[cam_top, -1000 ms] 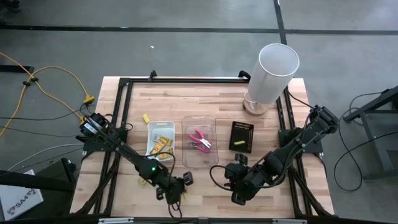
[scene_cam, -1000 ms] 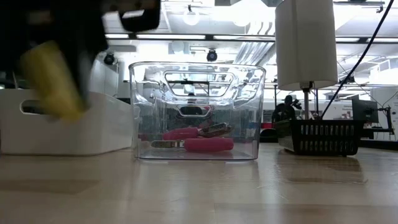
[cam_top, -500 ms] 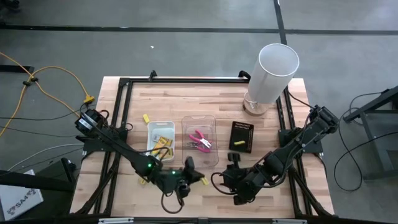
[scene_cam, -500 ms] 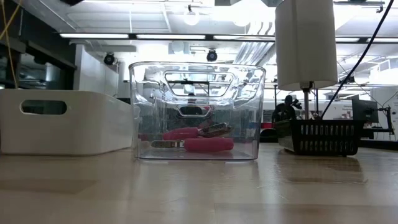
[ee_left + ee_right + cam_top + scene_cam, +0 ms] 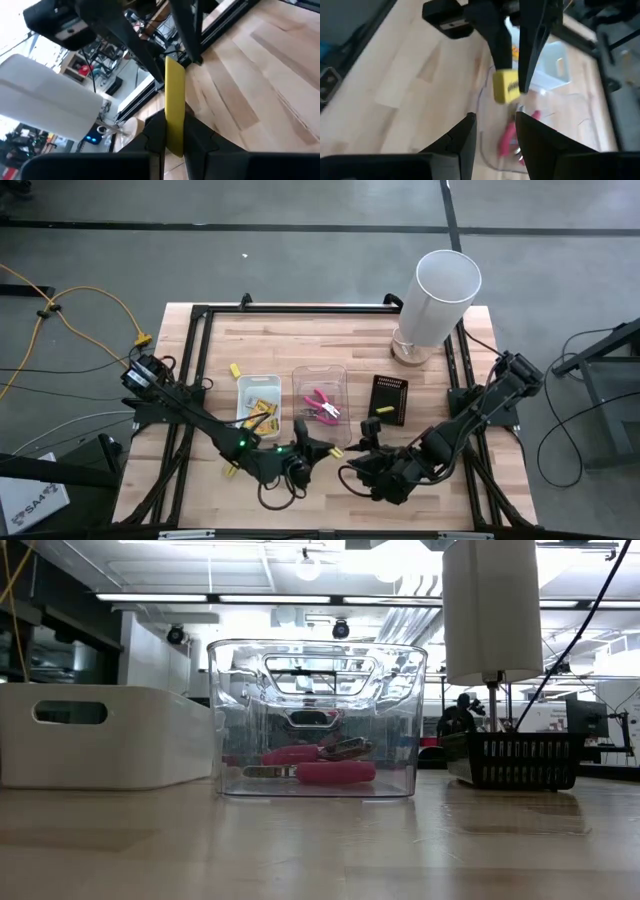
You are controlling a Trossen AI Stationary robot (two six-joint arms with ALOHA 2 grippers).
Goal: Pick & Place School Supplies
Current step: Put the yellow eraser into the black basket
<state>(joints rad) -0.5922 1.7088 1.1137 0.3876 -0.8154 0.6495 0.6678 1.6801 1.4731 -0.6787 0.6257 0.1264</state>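
My left gripper (image 5: 320, 450) is above the table's near middle, shut on a yellow stick (image 5: 336, 452), which also shows in the left wrist view (image 5: 175, 100). My right gripper (image 5: 364, 444) is open and empty just to the stick's right, facing it; its fingers (image 5: 465, 135) stand apart in the right wrist view. The stick's free end (image 5: 506, 86) shows ahead of them. Two pink-handled pliers (image 5: 322, 406) lie in the clear tray (image 5: 320, 370). Yellow boxes lie in the white tray (image 5: 243, 385). A flat black box (image 5: 388, 392) carries a yellow piece (image 5: 383, 411). My left gripper pinches the yellow stick by its near end (image 5: 174, 142) between its two fingers (image 5: 155, 132). The stick lies along the fingers and sticks out well past their tips, toward the table's right. It is lifted clear of the table.
A tall white cylinder (image 5: 440, 295) stands at the back right. Loose yellow pieces lie on the table at the left (image 5: 235, 370) and near the front left (image 5: 228, 471). In the low view the clear tray (image 5: 316, 720) stands between the white tray (image 5: 100, 735) and the black box (image 5: 515, 760).
My left gripper has risen from the table near the front edge and gone right and a little toward the far edge, carrying the yellow stick clear of the table, toward my right gripper. My right gripper has gone a little left toward it.
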